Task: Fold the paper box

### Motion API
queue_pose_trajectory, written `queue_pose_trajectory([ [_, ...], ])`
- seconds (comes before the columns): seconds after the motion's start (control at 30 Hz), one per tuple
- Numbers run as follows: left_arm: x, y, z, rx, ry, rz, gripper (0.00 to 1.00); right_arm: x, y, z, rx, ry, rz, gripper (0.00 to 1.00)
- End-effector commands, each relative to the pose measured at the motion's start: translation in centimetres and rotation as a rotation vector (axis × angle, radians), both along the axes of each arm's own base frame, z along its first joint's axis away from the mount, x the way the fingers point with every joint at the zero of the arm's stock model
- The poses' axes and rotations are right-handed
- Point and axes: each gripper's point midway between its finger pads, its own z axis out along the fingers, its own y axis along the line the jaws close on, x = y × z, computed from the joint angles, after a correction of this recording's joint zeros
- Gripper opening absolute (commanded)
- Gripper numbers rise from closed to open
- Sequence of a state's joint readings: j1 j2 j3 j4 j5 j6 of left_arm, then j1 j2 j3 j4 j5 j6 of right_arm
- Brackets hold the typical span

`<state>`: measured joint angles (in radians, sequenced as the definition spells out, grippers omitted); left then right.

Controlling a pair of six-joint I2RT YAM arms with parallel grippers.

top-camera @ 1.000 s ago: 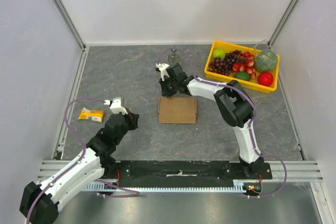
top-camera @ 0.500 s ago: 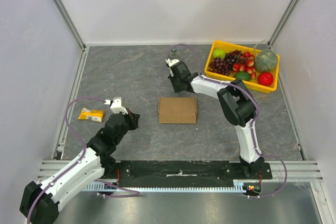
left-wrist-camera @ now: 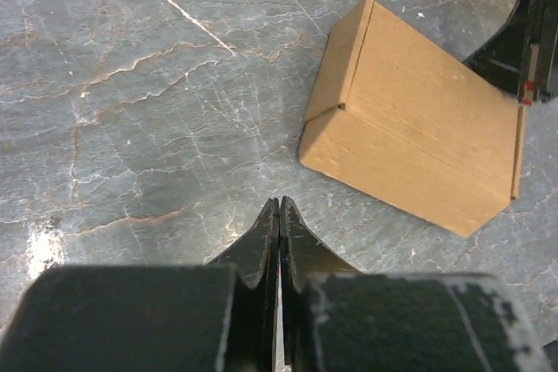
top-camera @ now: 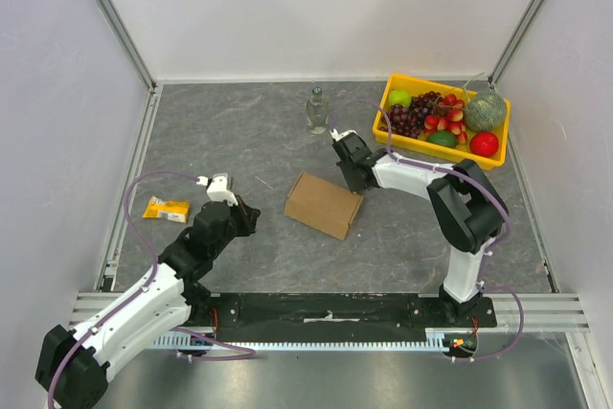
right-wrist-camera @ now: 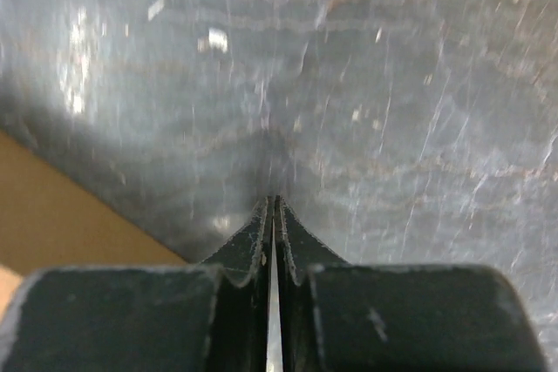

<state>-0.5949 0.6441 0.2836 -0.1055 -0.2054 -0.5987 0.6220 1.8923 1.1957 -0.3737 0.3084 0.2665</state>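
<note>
The paper box (top-camera: 324, 205) lies on the grey desk (top-camera: 230, 141) near the middle, turned at an angle, so that one corner points to the near side. In the left wrist view the paper box (left-wrist-camera: 418, 145) looks already formed: the walls stand, the lid lies flat on top, and I see no loose flap or tab sticking out.

The right hand (top-camera: 355, 179) is low at the far right corner of the box. Its fingers are pressed together and hold nothing. In the right wrist view the tips of the right hand (right-wrist-camera: 270, 204) are over bare desk, with the brown edge of the box (right-wrist-camera: 52, 215) just beside them on the left. Whether they touch the cardboard I cannot tell. The left hand (top-camera: 246, 218) is to the left of the box, apart from it, and also pressed together with nothing inside, as its own view of the left hand (left-wrist-camera: 279, 206) shows.

I judge that the folding is nearly finished and that the step in hand is the turning of the box on the desk. The next move probably calls for pushing the box further round clockwise with the right hand, while the left hand comes towards its left side.

A glass bottle (top-camera: 316, 110), a yellow fruit tray (top-camera: 393, 88) and a yellow packet (top-camera: 167, 209) are well apart from the box.
</note>
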Motion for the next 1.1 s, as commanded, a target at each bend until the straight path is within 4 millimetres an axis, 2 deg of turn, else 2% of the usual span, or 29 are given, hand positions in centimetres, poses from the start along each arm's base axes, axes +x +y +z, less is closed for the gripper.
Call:
queue_pose_trajectory([
  [0.0, 0.0, -1.1, 1.8, -0.060, 0.004, -0.027, 0.02, -3.2, 0.0, 0.5, 0.088, 0.041, 0.026, 0.08],
  [0.17, -0.5, -2.0, 1.7, -0.088, 0.047, -0.062, 0.02, -6.7, -0.5, -0.3, 0.172, 0.086, 0.023, 0.09],
  [0.3, -0.8, -3.8, 1.1, -0.093, 0.114, -0.136, 0.02, -9.4, 1.8, -0.2, 0.359, 0.125, 0.091, 0.09],
  [0.37, -0.8, -4.4, 0.4, -0.077, 0.149, -0.155, 0.02, -10.4, 2.0, -0.5, 0.404, 0.141, 0.093, 0.08],
  [0.67, -1.6, -7.4, -1.0, -0.020, 0.225, -0.227, 0.02, -13.0, 3.3, -0.6, 0.545, 0.179, 0.141, 0.09],
  [1.07, -1.8, -10.8, -3.4, 0.079, 0.305, -0.262, 0.02, -14.9, 2.7, -0.8, 0.581, 0.202, 0.127, 0.08],
])
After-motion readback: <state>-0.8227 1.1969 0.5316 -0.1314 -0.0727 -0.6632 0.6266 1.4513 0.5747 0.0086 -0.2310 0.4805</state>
